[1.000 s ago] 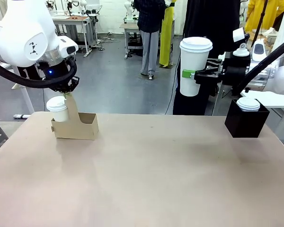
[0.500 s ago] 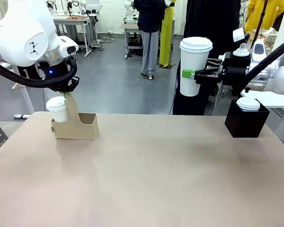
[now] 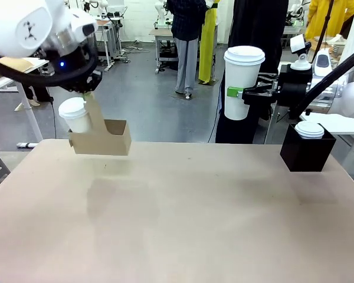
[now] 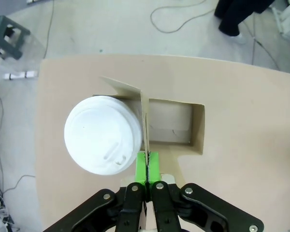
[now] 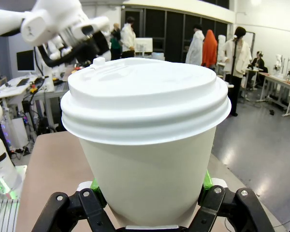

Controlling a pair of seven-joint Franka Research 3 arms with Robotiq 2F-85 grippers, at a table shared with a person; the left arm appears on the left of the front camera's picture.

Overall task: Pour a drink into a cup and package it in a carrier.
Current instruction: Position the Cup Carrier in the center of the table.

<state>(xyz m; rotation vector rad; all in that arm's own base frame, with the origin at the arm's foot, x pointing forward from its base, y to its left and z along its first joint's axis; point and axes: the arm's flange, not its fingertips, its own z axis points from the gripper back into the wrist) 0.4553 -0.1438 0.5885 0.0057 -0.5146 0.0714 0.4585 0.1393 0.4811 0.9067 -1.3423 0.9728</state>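
Carrier [image 3: 109, 138]: clamped at the top of its flat central handle by the left claw [image 4: 147, 163], green pads [image 4: 141, 168] pressed together on the thin cardboard, and suspended just above the far left corner of the tabletop [image 3: 194, 218], shadow cast below. Gripped by the handle, in all likelihood, to hang near level and keep the loaded slot upright. One small lidded cup [image 4: 101, 140] seated in the slot on the robot's left of the handle; neighbouring slot open and vacant, probably reserved for a second cup. Tall white cup [image 3: 243, 82] clamped at mid-body in the right claw [image 3: 239, 92], upright, lid fitted, raised high over the far right side, well apart from the carrier; side grasp below the rim judged to leave the base free for lowering into the vacant slot. Black box [image 3: 307, 152] on the tabletop beneath that claw, another lidded cup [image 3: 310, 130] set in its top
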